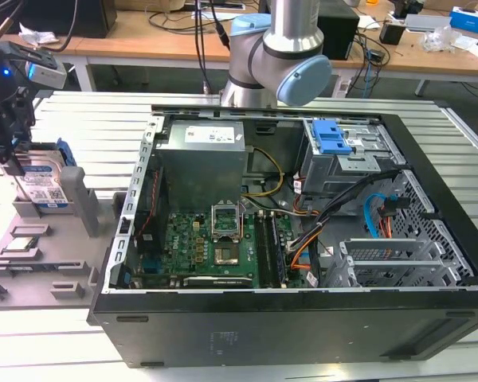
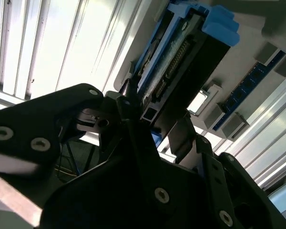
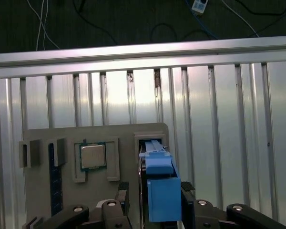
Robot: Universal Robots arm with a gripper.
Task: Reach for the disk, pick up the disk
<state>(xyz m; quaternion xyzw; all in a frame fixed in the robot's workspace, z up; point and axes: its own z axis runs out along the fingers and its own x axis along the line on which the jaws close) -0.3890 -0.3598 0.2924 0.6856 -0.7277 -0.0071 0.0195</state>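
The disk (image 1: 46, 185) stands on edge in a slot of the grey fixture (image 1: 78, 199) at the exterior view's left, its blue-and-white label facing out and a blue frame along its side. My gripper (image 1: 12, 159) hangs right over it. In the first wrist view the disk (image 3: 159, 188) is seen edge-on with its blue frame, and my gripper (image 3: 155, 199) straddles it, open. One finger (image 3: 122, 198) stands a little off the disk, the other is close against its far side. In the second wrist view the disk (image 2: 176, 52) lies between the dark fingers (image 2: 128, 100).
On the same grey fixture (image 3: 109, 133) lie a square silver processor chip (image 3: 93, 156) and a blue memory strip (image 3: 55, 179). An open black computer case (image 1: 303, 239) takes the middle of the ribbed metal table (image 1: 80, 127). The arm's base (image 1: 271, 64) stands behind it.
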